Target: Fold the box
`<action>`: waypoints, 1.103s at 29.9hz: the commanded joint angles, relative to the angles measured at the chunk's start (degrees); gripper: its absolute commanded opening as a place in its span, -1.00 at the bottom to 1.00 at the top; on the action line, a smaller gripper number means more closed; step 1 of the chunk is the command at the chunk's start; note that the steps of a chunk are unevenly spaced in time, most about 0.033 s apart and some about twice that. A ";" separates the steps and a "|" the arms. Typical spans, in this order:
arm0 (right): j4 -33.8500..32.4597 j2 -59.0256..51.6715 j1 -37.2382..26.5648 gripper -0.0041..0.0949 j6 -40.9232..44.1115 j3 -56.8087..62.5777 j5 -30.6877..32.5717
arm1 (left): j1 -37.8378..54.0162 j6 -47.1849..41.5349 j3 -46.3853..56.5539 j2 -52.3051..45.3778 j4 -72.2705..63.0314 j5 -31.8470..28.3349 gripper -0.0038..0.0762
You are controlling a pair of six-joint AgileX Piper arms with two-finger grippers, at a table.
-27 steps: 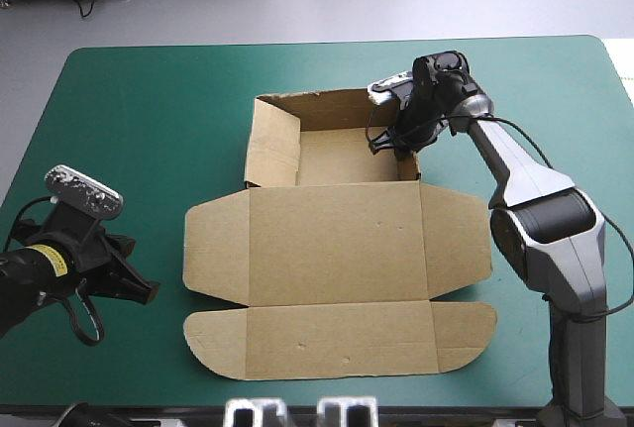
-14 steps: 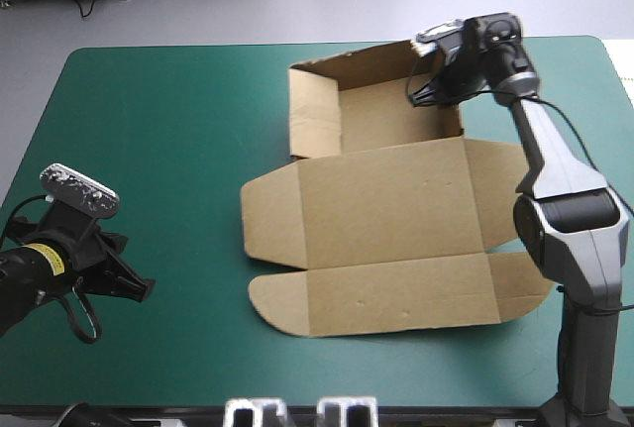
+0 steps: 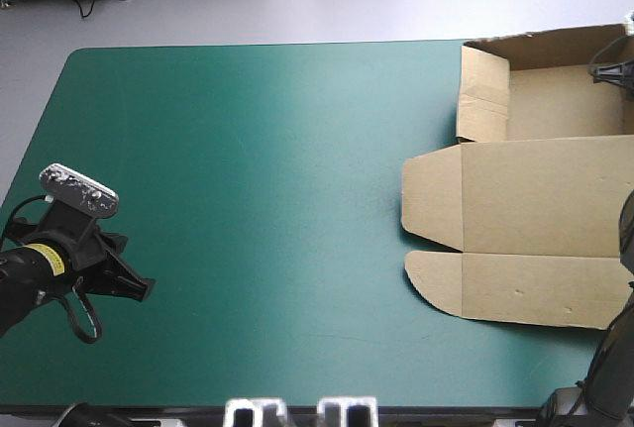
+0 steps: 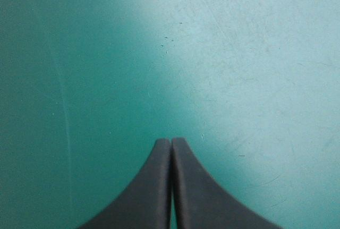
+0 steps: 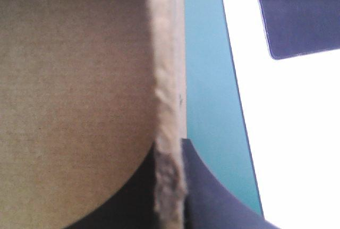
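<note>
- Pinched tight on a thin standing wall [image 5: 169,80] of the box [image 5: 74,80]: the right gripper [image 5: 170,146], one black finger [image 5: 212,197] on each side of the board.
- Just past that wall, a strip of teal-green cover [image 5: 204,80].
- From high up, only a small bit of the right gripper [image 3: 616,68] to see, at the far right corner of the table [image 3: 248,169].
- Brown box [image 3: 535,209] at the right edge of the table, partly cut off on that side.
- Far part of the box: an open tray [image 3: 565,100], walls up at the back and on the left.
- Near part: lid [image 3: 545,194] flat on the cover, with a rounded flap [image 3: 431,194] on its left side and a long flap [image 3: 515,288] toward the near edge.
- Closed into one point, with nothing held: the left gripper [image 4: 171,143], bare cover ahead of it.
- From high up, left gripper [image 3: 129,283] held well above the left side of the table, well apart from the box.
</note>
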 commanded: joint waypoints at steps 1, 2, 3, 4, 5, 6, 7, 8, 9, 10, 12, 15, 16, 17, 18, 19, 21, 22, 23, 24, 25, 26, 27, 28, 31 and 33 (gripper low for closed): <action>6.70 -3.30 -3.87 -0.97 0.15 -2.10 -0.54 | -0.32 -0.53 -1.48 -0.21 0.61 2.47 -0.93; 7.34 -3.22 -4.67 -0.97 0.25 -2.10 -0.41 | -0.32 -0.53 -1.48 -0.21 0.61 2.47 -0.93; 7.53 -3.22 -4.95 -0.96 0.25 -2.10 -0.41 | -0.32 -0.53 -1.48 -0.21 0.61 2.47 -0.93; 7.89 -3.22 -5.34 -0.95 0.25 -2.10 -0.53 | -0.32 -0.53 -1.48 -0.21 0.61 2.47 -0.93; 8.81 -3.22 -5.47 -0.91 -0.51 -2.10 -0.54 | -0.32 -0.53 -1.48 -0.21 0.61 2.47 -0.93; 10.09 -3.22 -5.64 -0.84 -2.06 -2.10 -0.67 | -0.32 -0.53 -1.48 -0.21 0.61 2.47 -0.93; 10.88 -3.18 -5.61 -0.72 -3.77 -2.10 -0.67 | -0.32 -0.53 -1.48 -0.21 0.61 2.47 -0.93; 11.61 -3.18 -5.61 -0.57 -5.60 -2.10 -0.67 | -0.32 -0.53 -1.48 -0.21 0.39 2.35 -0.93; 12.18 -3.18 -5.61 -0.38 -6.25 -2.10 -0.67 | -0.32 -0.53 -1.48 -0.21 0.39 2.35 -0.93; 12.43 -3.18 -5.61 -0.21 -6.40 -2.14 -0.75 | -0.32 -0.53 -1.48 -0.21 0.39 2.35 -0.93; 11.76 -3.18 -5.61 0.21 -6.78 -2.40 -0.75 | -0.32 -0.53 -1.48 -0.21 0.39 2.35 -0.93; 10.20 -3.18 -5.61 0.56 -6.13 -3.05 -1.08 | -0.32 -0.53 -1.48 -0.21 0.39 2.35 -0.93; 9.53 -3.18 -5.61 0.59 -6.13 -3.45 -1.08 | -0.32 -0.53 -1.48 -0.21 0.39 2.35 -0.93; 9.26 -3.18 -5.61 0.58 -6.13 -3.95 -1.08 | -0.32 -0.53 -1.48 -0.21 0.39 2.35 -0.93; 9.26 -3.18 -5.61 0.58 -6.13 -4.58 -0.97 | -0.32 -0.53 -1.48 -0.21 0.39 2.35 -0.93; 9.26 -3.18 -5.61 0.57 -5.86 -5.45 -0.59 | -0.32 -0.53 -1.48 -0.21 0.39 2.35 -0.93; 9.93 -3.18 -5.61 0.54 -5.33 -7.63 0.51 | -0.32 -0.53 -1.48 -0.21 0.39 2.35 -0.93; 10.93 -3.18 -5.61 0.51 -5.15 -8.97 0.93 | -0.32 -0.53 -1.48 -0.21 0.39 2.35 -0.93; 12.60 -3.18 -5.61 0.47 -5.15 -10.06 1.05 | -0.32 -0.53 -1.48 -0.21 0.39 2.35 -0.93; 14.82 -3.31 -5.61 0.42 -4.90 -11.56 1.05 | -0.32 -0.78 -1.48 -0.21 0.39 2.35 -0.93; 17.77 -3.44 -5.61 0.33 -4.78 -13.08 1.05 | -0.32 -1.41 -1.48 -0.21 0.52 2.35 -0.93; 20.44 -3.61 -5.61 0.25 -4.78 -14.30 1.05 | -0.32 -1.85 -1.48 -0.21 0.76 2.35 -0.93; 23.85 -3.72 -5.51 0.12 -5.15 -15.73 1.05 | -0.32 -2.02 -1.48 -0.21 1.01 2.35 -0.93; 27.57 -3.99 -5.37 -0.05 -6.60 -17.21 1.05 | -0.32 -2.02 -1.48 -0.21 1.01 2.19 -0.93; 38.38 -5.50 -4.15 -0.67 -12.05 -20.31 1.05 | -0.32 -2.38 -1.48 -0.21 1.09 2.02 -0.93; 45.73 -7.15 -2.73 -0.96 -17.08 -21.66 1.05 | -0.32 -3.01 -1.48 -0.21 1.09 2.02 -0.93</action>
